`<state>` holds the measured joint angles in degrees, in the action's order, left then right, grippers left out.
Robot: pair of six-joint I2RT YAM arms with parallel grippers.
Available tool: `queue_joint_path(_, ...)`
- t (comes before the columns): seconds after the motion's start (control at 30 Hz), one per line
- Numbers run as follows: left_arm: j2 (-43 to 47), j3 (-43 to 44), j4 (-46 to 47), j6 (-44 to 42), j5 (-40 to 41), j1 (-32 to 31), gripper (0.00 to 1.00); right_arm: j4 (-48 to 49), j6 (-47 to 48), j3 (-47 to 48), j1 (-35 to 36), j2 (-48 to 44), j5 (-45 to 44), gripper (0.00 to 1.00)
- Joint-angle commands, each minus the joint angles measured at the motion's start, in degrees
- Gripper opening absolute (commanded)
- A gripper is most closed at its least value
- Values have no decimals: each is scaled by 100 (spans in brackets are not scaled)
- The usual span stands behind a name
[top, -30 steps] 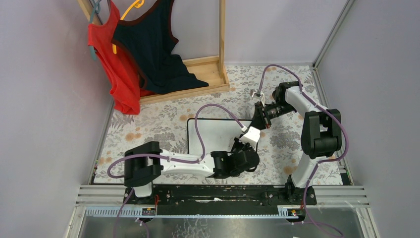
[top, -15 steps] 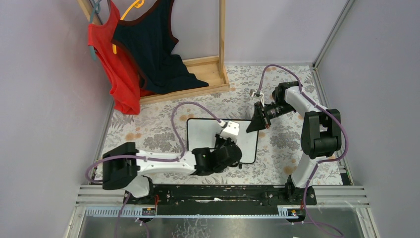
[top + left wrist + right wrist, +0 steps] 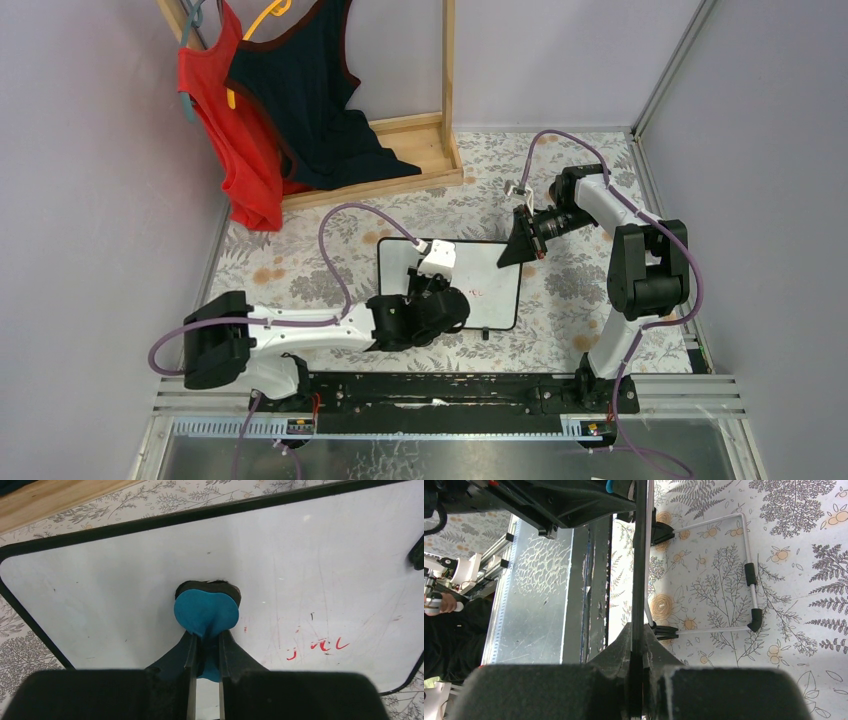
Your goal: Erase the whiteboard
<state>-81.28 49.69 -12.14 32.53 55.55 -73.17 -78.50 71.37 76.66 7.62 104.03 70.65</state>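
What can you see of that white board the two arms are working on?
The whiteboard is a flat white rectangle in a thin black frame with rounded corners, with a wire stand on its back. Faint red marks show a little off centre. The right gripper has its jaws shut on its edge; the left gripper presses a blue eraser against its face.

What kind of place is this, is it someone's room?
Probably a robot practice booth, not a bedroom. Plain walls box in one small table, two robot arms are bolted to a metal rail, and the whiteboard and clothes rack look like props.
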Motion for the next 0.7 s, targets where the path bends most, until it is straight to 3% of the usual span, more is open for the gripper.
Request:
queue_joint_path(0.0, -469, 148, 212, -28, -106, 51, 0, -512, -53, 24, 135, 0, 143, 0)
queue_joint_path(0.3, -1475, 955, 912, -366, -553, -258, 0, -508, -60, 28, 129, -16, 142, 0)
queue_joint_path(0.67, -1999, 1469, 1352, -573, -964, -435, 0, -509, -62, 29, 133, 4, 151, 0)
